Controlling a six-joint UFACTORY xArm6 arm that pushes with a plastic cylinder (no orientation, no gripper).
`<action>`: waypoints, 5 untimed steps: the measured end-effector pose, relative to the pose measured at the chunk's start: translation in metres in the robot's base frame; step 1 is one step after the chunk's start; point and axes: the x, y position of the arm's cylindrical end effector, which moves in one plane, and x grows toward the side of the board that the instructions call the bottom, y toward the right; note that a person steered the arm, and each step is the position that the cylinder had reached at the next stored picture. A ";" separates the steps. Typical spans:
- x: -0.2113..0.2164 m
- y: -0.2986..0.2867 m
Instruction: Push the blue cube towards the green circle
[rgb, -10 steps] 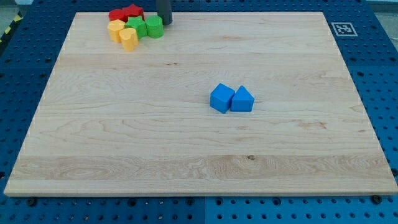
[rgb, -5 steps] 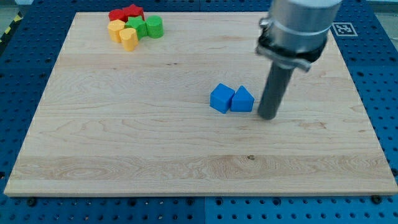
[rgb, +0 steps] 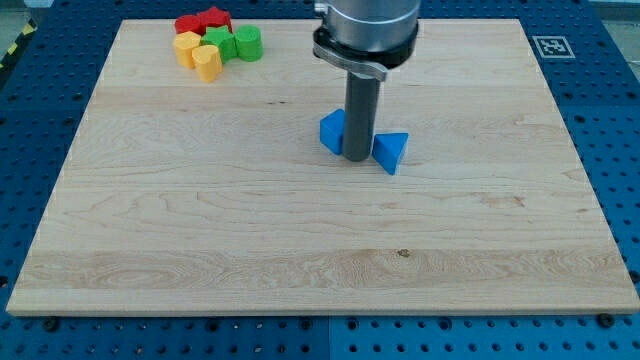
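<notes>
Moved: my tip (rgb: 356, 158) now wedged between cube (rgb: 332, 131) and blue wedge (rgb: 391, 151), splitting them. No hand fitted, nothing held. Cube mid-desk (rgb: 300, 250); green circle (rgb: 248, 43) at 11 o'clock. Risk: glancing contact spins cube off-line.

Bright, even overhead light; sharp pic w/ little shadow.

Bench (rgb: 200, 230) is evenly lit, no glare seen on the wood grain. Only short soft shadows are cast at the blue cube (rgb: 332, 131), blue triangle (rgb: 391, 151) & my tip (rgb: 357, 159). Slight sheen is seen on the rod's metal collar. No blur or edge distortion noted.
</notes>
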 end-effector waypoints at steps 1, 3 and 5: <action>-0.021 -0.031; -0.047 -0.036; -0.087 -0.040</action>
